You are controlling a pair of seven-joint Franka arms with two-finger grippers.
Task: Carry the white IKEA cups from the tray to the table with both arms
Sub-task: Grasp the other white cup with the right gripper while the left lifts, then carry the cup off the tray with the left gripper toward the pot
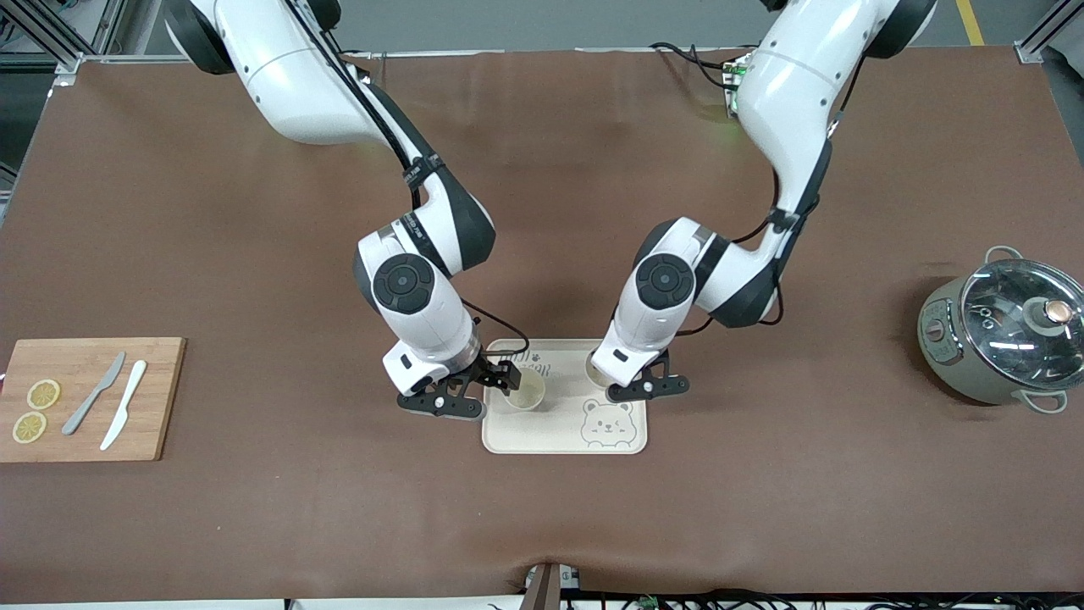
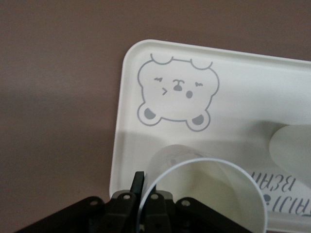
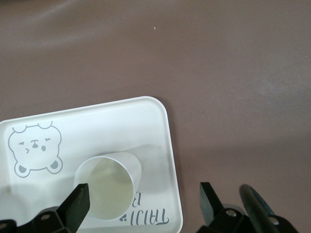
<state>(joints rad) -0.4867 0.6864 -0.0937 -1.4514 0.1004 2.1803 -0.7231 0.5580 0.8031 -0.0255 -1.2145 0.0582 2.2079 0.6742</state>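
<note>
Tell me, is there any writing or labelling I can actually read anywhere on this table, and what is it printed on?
"BEAR", upside down in the left wrist view, on the bear tray; the word beside it reads "TAIJI" in the right wrist view.
Control panel on the grey-green pot: too small to read.
Nothing on the cups or cutting board.

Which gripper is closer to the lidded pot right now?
Left. The left gripper is at the bear tray's edge toward the lidded pot; the right gripper is at the tray's edge toward the cutting board.

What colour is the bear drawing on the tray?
Grey line drawing of a bear on the cream tray; clearest in the left wrist view.
</note>
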